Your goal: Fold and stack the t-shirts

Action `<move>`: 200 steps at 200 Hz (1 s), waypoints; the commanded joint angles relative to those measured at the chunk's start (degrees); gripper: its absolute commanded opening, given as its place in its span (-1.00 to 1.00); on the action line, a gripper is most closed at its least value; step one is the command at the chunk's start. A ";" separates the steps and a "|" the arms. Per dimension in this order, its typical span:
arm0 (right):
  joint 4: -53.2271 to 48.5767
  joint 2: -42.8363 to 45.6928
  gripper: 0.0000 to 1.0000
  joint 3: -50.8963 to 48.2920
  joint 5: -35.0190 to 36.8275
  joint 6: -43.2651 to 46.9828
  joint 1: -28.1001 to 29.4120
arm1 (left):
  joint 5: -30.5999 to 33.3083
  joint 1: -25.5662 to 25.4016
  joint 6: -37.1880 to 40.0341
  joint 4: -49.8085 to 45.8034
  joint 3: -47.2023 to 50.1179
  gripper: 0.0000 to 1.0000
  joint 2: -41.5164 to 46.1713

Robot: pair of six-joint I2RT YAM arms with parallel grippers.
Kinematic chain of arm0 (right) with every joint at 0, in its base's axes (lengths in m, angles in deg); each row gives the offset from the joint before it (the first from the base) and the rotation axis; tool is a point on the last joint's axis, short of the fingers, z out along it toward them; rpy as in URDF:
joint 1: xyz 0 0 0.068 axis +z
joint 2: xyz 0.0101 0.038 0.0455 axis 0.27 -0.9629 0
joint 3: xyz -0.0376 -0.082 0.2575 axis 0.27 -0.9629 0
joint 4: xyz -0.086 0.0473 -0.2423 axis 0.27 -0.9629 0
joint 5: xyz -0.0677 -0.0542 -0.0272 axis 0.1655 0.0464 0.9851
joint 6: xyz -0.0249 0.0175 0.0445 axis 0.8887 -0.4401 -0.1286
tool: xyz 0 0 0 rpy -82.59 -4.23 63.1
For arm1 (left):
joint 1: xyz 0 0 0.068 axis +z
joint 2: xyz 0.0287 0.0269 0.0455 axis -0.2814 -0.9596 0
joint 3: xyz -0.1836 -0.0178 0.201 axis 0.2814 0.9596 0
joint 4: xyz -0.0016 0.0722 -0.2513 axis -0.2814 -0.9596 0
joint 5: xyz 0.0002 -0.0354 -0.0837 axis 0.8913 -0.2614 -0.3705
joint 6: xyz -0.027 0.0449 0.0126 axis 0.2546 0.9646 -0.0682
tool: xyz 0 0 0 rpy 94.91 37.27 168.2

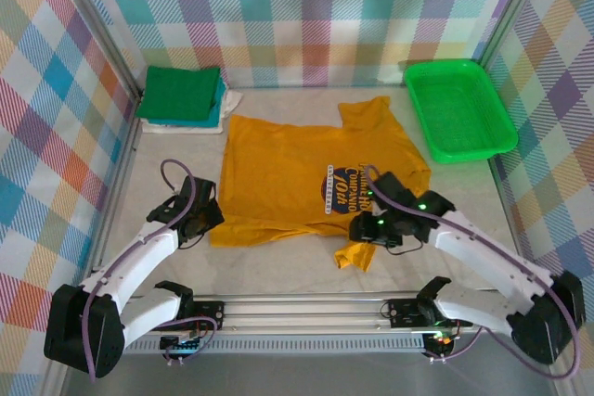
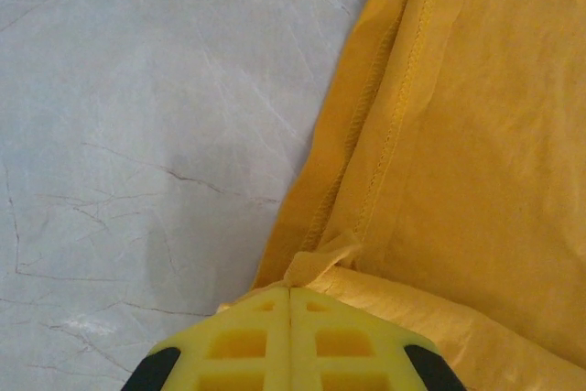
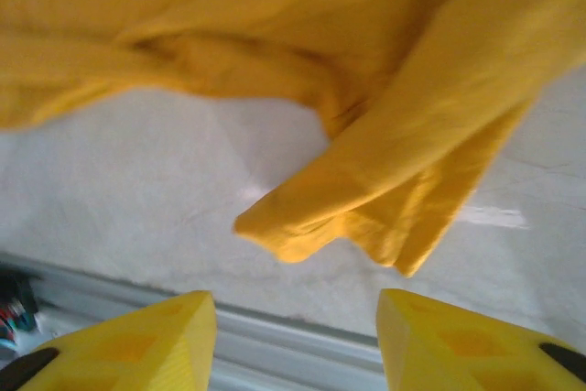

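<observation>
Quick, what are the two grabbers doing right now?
Left gripper: shut, pinching the yellow t-shirt edge.
Right gripper: open, holding nothing.

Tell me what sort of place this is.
Likely a lab data-collection cell, not a home: plaid walls box in the table, a left arm and right arm are bolted to a metal rail, and a yellow t-shirt lies spread near a folded stack.

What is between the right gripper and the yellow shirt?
Only bare table and a metal rail, seen in the right wrist view; the open right gripper is not touching the yellow shirt.
</observation>
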 commanded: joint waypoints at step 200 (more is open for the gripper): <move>22.44 -2.81 -0.84 -25.23 -14.01 -14.39 -8.71 | -0.65 0.76 -0.25 1.37 1.13 -1.00 0.08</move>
